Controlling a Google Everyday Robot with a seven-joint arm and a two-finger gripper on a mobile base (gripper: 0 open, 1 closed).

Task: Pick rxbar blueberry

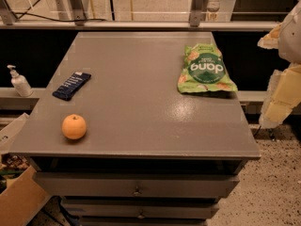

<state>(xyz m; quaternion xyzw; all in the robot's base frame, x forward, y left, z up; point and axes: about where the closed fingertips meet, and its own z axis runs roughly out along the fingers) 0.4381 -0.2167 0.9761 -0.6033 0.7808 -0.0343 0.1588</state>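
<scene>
The rxbar blueberry (71, 85) is a flat dark navy bar with white text. It lies on the left side of the grey cabinet top (141, 102), near the left edge. My gripper (281, 95) shows as pale, blurred parts at the right edge of the view, beyond the cabinet's right side and far from the bar. It holds nothing that I can see.
A round orange fruit (74, 126) sits in front of the bar near the front left corner. A green snack bag (205, 69) lies at the back right. A white pump bottle (19, 82) stands on a ledge to the left. Drawers (136, 188) are below the top.
</scene>
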